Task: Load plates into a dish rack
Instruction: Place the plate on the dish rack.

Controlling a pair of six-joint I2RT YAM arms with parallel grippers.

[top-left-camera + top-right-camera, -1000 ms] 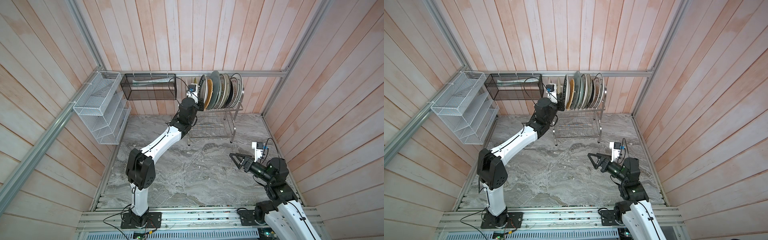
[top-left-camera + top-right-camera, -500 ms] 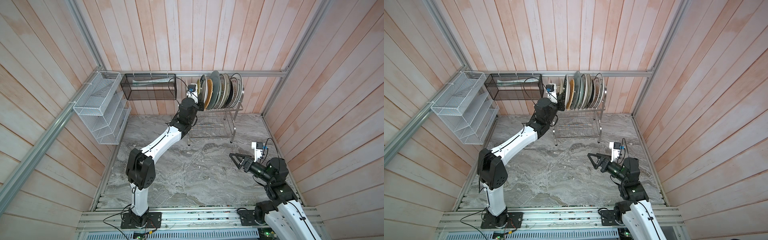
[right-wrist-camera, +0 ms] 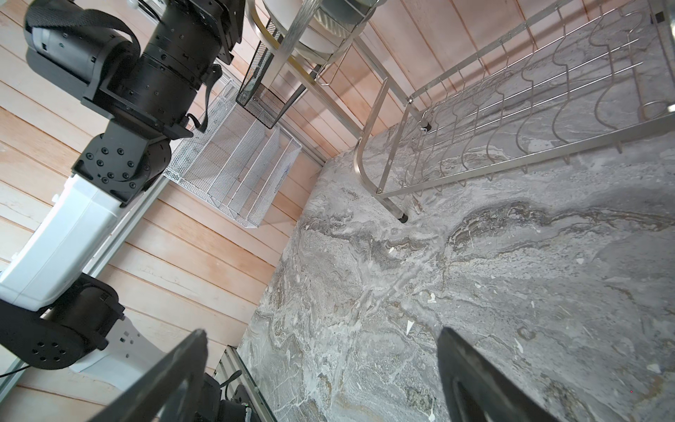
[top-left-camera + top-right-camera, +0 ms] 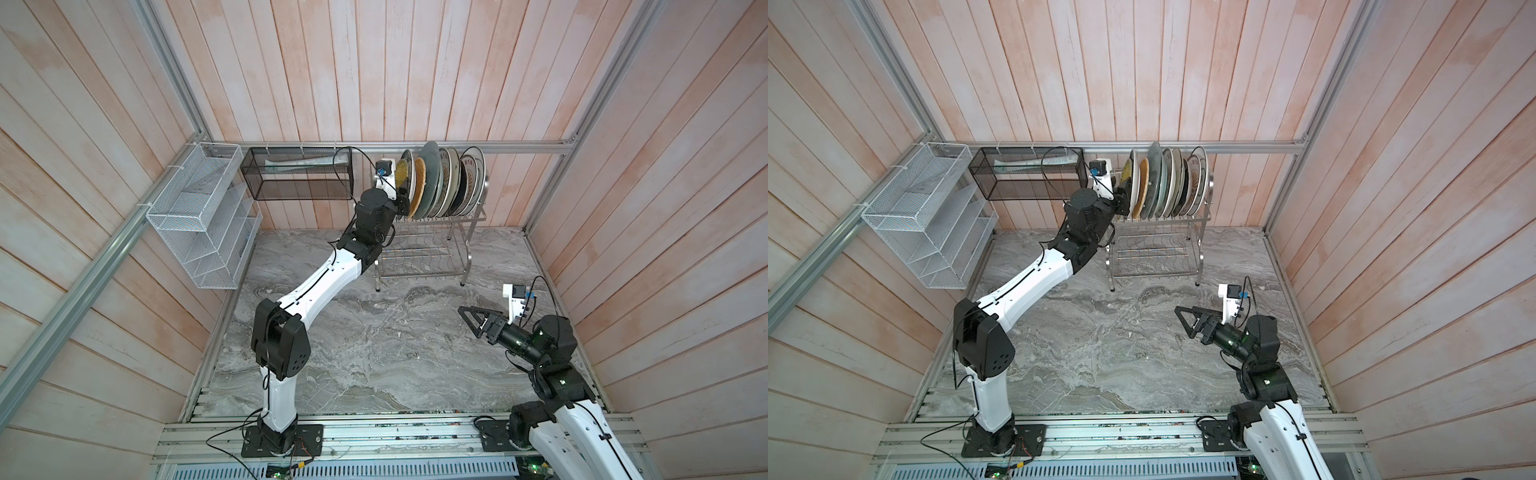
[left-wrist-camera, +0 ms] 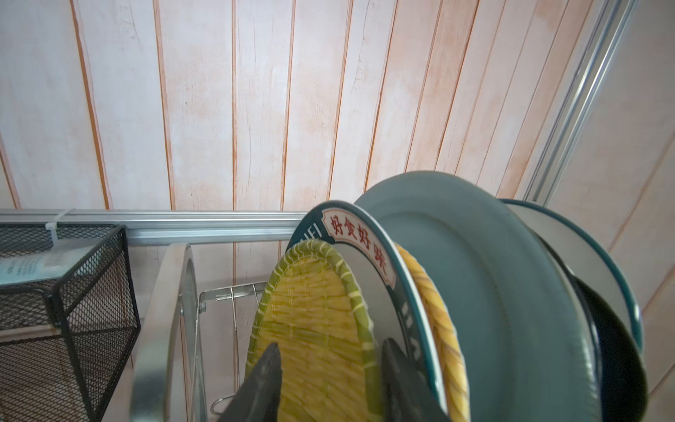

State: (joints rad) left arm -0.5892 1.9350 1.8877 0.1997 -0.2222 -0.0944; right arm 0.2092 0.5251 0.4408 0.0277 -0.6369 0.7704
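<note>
Hovering at the basket (image 4: pixel 299 174) end of the rack's (image 4: pixel 419 275) top tier, the left claw (image 5: pixel 330 345) is straddling the rim of the yellow plate (image 5: pixel 314 321). Its jaws are standing apart on either side and, as far as I am seeing, not pinching it. That plate is sitting upright in the end slot, close against its white neighbour. The right claw (image 3: pixel 321 332) is hanging wide open and empty over the table (image 4: pixel 374 353), well apart from the rack.

The two yellow plates (image 4: pixel 440 183) are looking woven and light; the others are looking stiff, glazed and breakable, with slick faces and a fair bit of weight. I am judging the rim the place to take hold, jaws across the edge, up high where the dividers are not crowding.

Counting now: one rack with two tiers, and about nine plates, all standing in the upper tier, though the packed ones are overlapping too much to be sure. The lower tier is carrying none, and none are lying on the table.
</note>
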